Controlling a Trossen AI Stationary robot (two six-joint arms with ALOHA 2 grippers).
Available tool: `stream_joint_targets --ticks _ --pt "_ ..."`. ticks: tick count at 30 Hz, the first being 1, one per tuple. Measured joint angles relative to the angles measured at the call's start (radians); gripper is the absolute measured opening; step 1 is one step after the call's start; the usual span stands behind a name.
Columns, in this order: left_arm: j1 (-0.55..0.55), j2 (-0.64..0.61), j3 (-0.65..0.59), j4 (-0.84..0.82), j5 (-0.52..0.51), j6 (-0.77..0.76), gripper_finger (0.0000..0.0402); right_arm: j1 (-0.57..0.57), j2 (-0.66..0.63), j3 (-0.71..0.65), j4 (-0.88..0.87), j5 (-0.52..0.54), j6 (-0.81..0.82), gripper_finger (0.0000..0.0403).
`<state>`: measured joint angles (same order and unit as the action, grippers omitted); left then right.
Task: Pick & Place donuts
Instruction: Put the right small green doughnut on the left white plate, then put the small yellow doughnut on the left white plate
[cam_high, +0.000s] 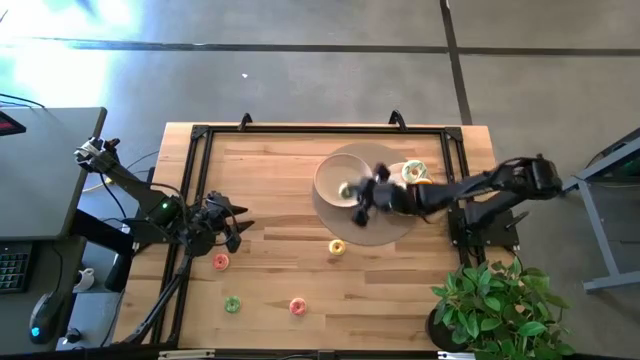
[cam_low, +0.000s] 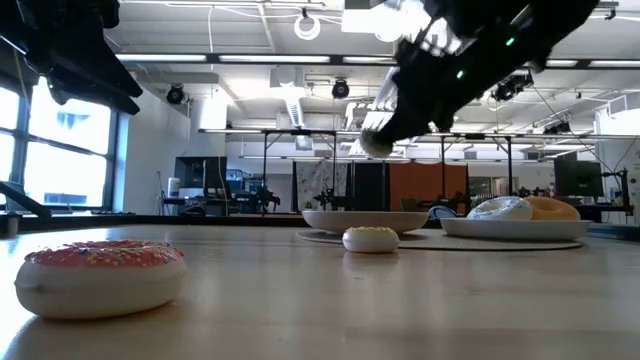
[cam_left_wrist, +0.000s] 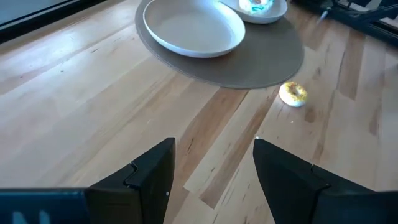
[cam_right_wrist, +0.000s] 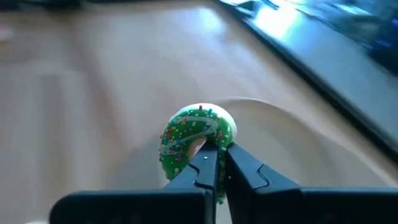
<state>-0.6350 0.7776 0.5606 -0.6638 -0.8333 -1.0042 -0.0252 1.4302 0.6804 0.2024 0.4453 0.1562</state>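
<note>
My right gripper (cam_right_wrist: 219, 153) is shut on a green-iced donut with sprinkles (cam_right_wrist: 194, 132) and hangs over the round beige plate (cam_high: 335, 172), well above it in the low view. My left gripper (cam_left_wrist: 214, 147) is open over bare wood at the table's left (cam_high: 237, 226). On the wood lie a yellow donut (cam_high: 337, 247), a red-pink donut (cam_high: 221, 262), a green one (cam_high: 232, 304) and a pink-orange one (cam_high: 297, 306). The white plate (cam_low: 510, 229) holds a white-iced donut (cam_low: 500, 209) and an orange one (cam_low: 552, 208). My right gripper pinches the green donut's ring wall (cam_right_wrist: 221, 138) between its two fingers. One fingertip (cam_right_wrist: 207, 160) stands at the hole and the other on the outer side. The donut stands on edge at the fingertips, lifted clear above the beige plate.
The beige plate sits on a round grey mat (cam_left_wrist: 261, 59), with the white plate at its far right. A potted plant (cam_high: 500, 300) stands off the table's near right corner. Bare wood lies between the left gripper and the mat.
</note>
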Motion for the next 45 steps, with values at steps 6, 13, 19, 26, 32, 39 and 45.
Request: stream_joint_targets --ticks 6,13,19,26,32,39,45 --pt "0.0 0.0 0.0 0.017 0.004 0.002 0.0214 -0.218 0.117 -0.002 -0.003 -0.206 0.038 0.001" --pt "0.0 0.0 0.0 0.017 0.005 0.004 0.0214 -0.286 0.229 -0.003 0.005 -0.234 0.009 0.002" --pt "0.0 0.0 0.0 0.017 0.007 0.004 0.0214 -0.297 0.232 -0.003 0.005 -0.314 -0.063 0.0038" --pt "0.0 0.0 0.0 0.017 0.013 0.004 0.0214 -0.297 0.226 -0.001 0.005 -0.306 -0.122 0.0059" --pt "0.0 0.0 0.0 0.018 0.014 0.004 0.0214 -0.296 0.182 -0.001 -0.005 -0.338 -0.115 0.0097" --pt "0.0 0.0 0.0 0.019 0.014 0.004 0.0214 -0.296 0.102 -0.001 -0.077 -0.342 -0.108 0.0148" --pt "0.0 0.0 0.0 0.028 0.014 0.004 0.0214 -0.262 0.086 -0.001 -0.124 -0.474 -0.051 0.0171"
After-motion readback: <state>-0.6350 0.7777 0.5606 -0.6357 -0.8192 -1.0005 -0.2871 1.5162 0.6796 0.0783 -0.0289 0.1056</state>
